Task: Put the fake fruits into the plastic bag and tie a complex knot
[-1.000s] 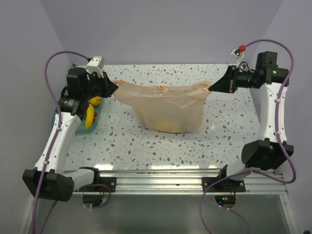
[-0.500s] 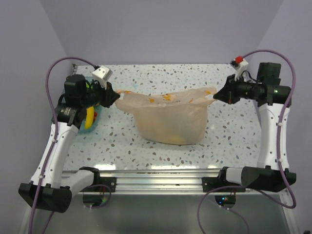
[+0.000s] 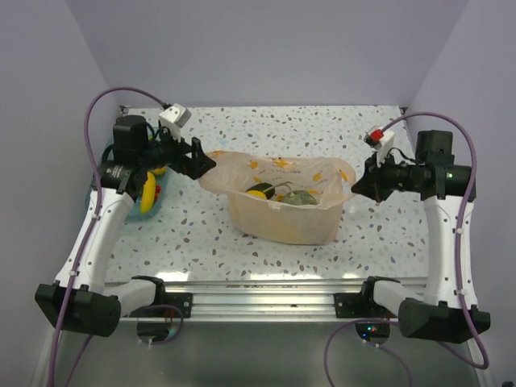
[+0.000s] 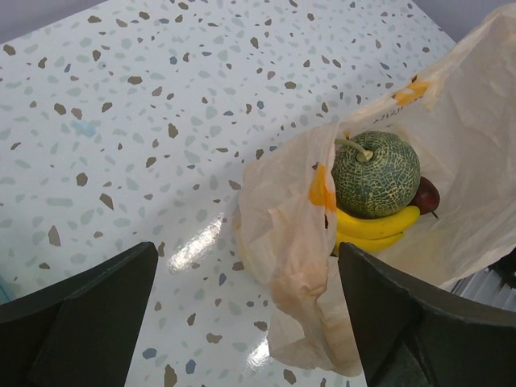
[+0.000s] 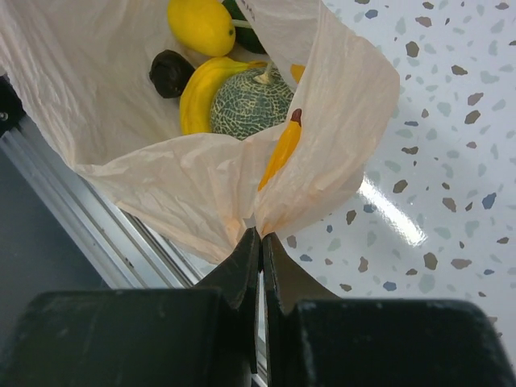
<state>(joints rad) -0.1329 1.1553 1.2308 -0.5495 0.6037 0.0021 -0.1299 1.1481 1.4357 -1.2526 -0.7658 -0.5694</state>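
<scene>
State of the bagging task, overhead and wrist views. The bag (image 3: 282,218) stands between the two grippers with its mouth gaping upward. The right gripper (image 5: 260,242) is pinched fully shut on a gathered fold of the bag's rim, and the fruit lies just beyond and below its fingertips: melon (image 5: 254,101), bananas (image 5: 197,93), plum (image 5: 170,72) and a small yellow piece (image 5: 201,26). The left gripper (image 3: 200,161) has its jaws spread wide and grips nothing. The bag's opposite rim lies slack directly ahead of it, between the lines of its two fingers (whether the film touches a finger cannot be told).

Done, as judged: most fruit is bagged. Left: one loose banana (image 3: 148,192) lies in the tray (image 3: 90,193) behind and outboard of the left gripper, beside a small red item too small to identify. No knot exists yet, since the handles are untwisted and apart, so the whole tying stage remains.
</scene>
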